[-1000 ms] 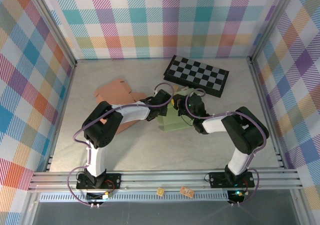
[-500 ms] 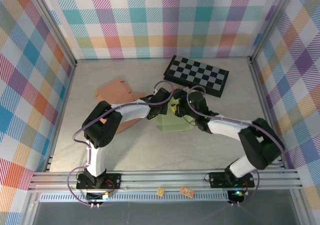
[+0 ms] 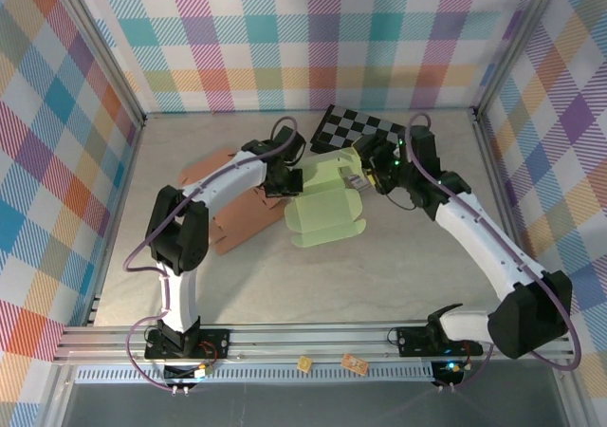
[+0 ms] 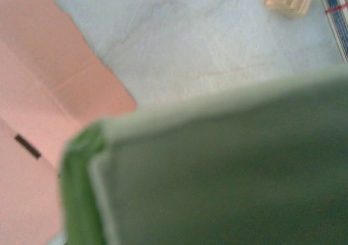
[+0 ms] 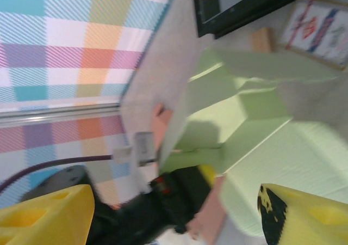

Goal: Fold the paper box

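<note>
Parted gripper fingers (image 5: pixel 43 215) before green paper box (image 5: pixel 304 147)

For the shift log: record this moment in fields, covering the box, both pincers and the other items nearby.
box: green paper box, partly folded, flaps raised
left pincer: shut on the box's left edge
right pincer: open, at the box's right side, holding nothing
other items: pink cardboard sheets left of the box; chessboard behind it

Checkerboard (image 3: pixel 346 128) at back — flat pink cardboard (image 3: pixel 242 223)
</note>
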Robot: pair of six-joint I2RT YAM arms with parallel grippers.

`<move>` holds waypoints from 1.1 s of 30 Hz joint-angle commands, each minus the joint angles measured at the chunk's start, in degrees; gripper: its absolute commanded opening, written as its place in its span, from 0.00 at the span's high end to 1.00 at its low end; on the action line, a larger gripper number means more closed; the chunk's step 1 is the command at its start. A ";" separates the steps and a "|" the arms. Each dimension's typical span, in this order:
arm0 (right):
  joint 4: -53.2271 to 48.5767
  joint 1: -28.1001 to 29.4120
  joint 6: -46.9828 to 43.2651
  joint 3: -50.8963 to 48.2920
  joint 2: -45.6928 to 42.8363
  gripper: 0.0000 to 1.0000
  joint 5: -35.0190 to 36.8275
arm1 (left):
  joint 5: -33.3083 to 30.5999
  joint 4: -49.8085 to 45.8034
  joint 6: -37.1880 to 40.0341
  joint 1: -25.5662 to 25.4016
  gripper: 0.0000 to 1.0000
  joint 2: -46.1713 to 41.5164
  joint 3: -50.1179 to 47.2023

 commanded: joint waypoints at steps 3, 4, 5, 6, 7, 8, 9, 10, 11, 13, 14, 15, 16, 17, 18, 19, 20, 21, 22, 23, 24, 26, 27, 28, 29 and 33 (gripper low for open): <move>-13.35 -2.64 -19.35 10.28 4.17 0.20 -7.02 | 12.97 -13.87 1.92 2.38 1.00 1.61 6.52; -15.48 -3.30 -21.90 12.81 5.52 0.20 -8.09 | 13.78 -16.02 2.85 2.56 1.00 2.36 8.20; -17.54 -3.91 -24.20 14.70 6.95 0.21 -9.21 | 14.49 -18.02 3.62 2.72 1.00 3.07 9.74; -18.94 -4.47 -26.00 16.35 8.07 0.21 -10.32 | 15.40 -19.52 4.07 2.83 1.00 3.57 10.79; -20.10 -4.97 -27.92 17.67 9.35 0.21 -11.85 | 16.72 -20.89 4.56 2.99 1.00 4.42 11.95; -21.52 -5.29 -29.61 19.20 10.62 0.22 -13.23 | 17.64 -22.78 5.04 3.04 1.00 5.07 13.03; -23.14 -5.45 -30.95 20.66 11.88 0.22 -13.82 | 18.03 -24.21 5.36 3.10 1.00 5.54 13.96; -25.08 -5.51 -32.12 22.56 13.28 0.24 -14.08 | 18.21 -25.37 5.69 3.04 1.00 5.77 14.61; -25.80 -5.62 -32.91 23.85 14.30 0.25 -15.04 | 18.32 -26.12 5.67 3.14 1.00 5.83 14.98; -25.53 -5.59 -32.67 25.02 15.21 0.30 -16.69 | 18.04 -26.84 5.24 3.17 1.00 5.39 15.26; -24.79 -5.56 -31.79 25.23 15.30 0.33 -17.90 | 18.00 -26.96 5.00 3.19 1.00 5.22 15.37; -24.10 -5.50 -30.80 25.24 15.39 0.36 -18.45 | 18.04 -27.13 4.67 3.19 1.00 5.12 15.57; -23.60 -5.37 -29.38 25.34 15.54 0.38 -18.74 | 17.92 -27.48 4.41 3.19 1.00 5.12 15.84; -23.65 -5.36 -27.94 25.52 15.73 0.41 -18.60 | 17.76 -27.80 4.05 3.21 1.00 5.11 16.22; -23.61 -5.24 -26.70 25.50 15.88 0.43 -18.34 | 17.69 -27.86 3.83 3.19 1.00 5.07 16.31; -23.71 -5.00 -25.37 25.50 16.28 0.44 -18.01 | 17.50 -27.86 3.54 3.24 1.00 5.05 16.41; -24.55 -4.62 -23.99 25.94 16.77 0.46 -17.06 | 17.26 -28.02 3.25 3.19 1.00 5.04 16.57; -24.87 -4.04 -23.26 26.38 17.25 0.47 -16.35 | 16.91 -28.21 3.15 3.10 1.00 5.02 16.75; -25.35 -3.09 -22.79 27.14 17.79 0.47 -15.17 | 16.45 -28.37 2.95 3.11 1.00 5.00 17.03; -26.08 -2.01 -22.41 28.19 18.32 0.47 -13.42 | 16.20 -28.56 2.67 3.09 1.00 5.11 17.29; -26.37 -1.12 -22.01 29.13 18.92 0.48 -12.37 | 15.94 -28.56 2.56 3.01 1.00 5.13 17.47; -26.53 0.22 -20.86 30.88 20.58 0.48 -10.81 | 15.44 -28.84 2.20 2.83 1.00 5.28 18.11; -26.51 0.59 -20.69 31.56 21.32 0.48 -9.99 | 15.13 -28.98 2.03 2.75 1.00 5.36 18.44; -26.34 0.87 -20.69 32.27 22.30 0.48 -9.05 | 14.75 -29.21 1.93 2.61 1.00 5.51 18.80; -26.51 1.03 -20.81 33.17 23.16 0.48 -7.89 | 14.42 -29.33 1.92 2.44 1.00 5.63 19.07; -26.68 1.03 -22.53 36.75 26.56 0.48 -5.06 | 13.84 -29.35 1.49 1.89 1.00 5.79 19.33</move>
